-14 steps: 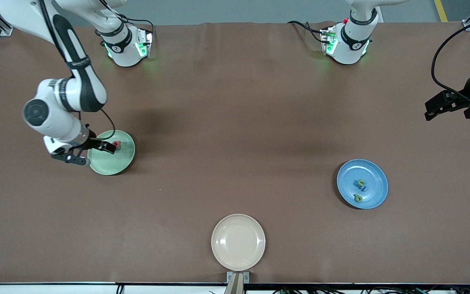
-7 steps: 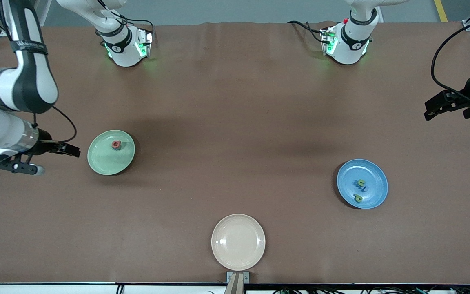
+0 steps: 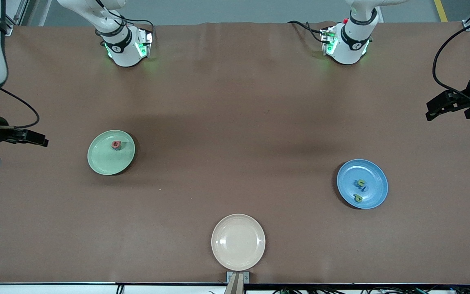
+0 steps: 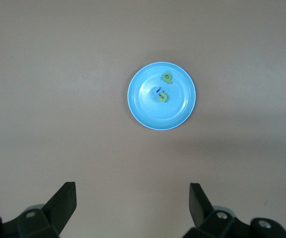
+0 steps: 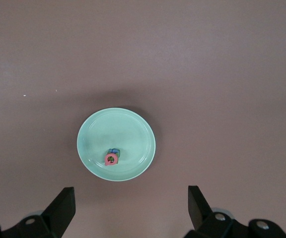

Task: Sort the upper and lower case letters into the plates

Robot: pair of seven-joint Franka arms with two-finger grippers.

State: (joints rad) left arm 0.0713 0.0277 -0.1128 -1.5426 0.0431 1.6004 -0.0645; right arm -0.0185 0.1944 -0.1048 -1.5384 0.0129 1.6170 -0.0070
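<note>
Mint plate: the round glossy pale mint green dinner plate (image 3: 111, 152) lies flat on the brown tabletop (image 3: 235, 122), toward the right arm's end.
Mint plate contents: a small red ring-shaped letter piece (image 3: 116, 144) lies inside the plate, off centre, on the part farther from the front camera; a small blue piece (image 5: 115, 150) touches it, mostly covered.
Blue plate: the round glossy sky blue dinner plate (image 3: 362, 183) lies flat toward the left arm's end, slightly nearer to the front camera than the mint plate.
Blue plate contents: two small yellow-green letter pieces (image 3: 361, 182) with a small dark blue letter piece (image 3: 363, 188) between them, clustered near the plate's centre.
Cream plate: the round cream-beige plate (image 3: 238, 242) lies nearest the front camera, between the two ends; no contents.
Right hand: the right hand (image 3: 39, 141) is released, jaws spread wide, holding nothing, above the tabletop's edge beside the mint plate.
Left hand: the left hand (image 3: 433, 111) is released, jaws spread, holding nothing, above the tabletop's edge at its own end, well apart from the blue plate.
</note>
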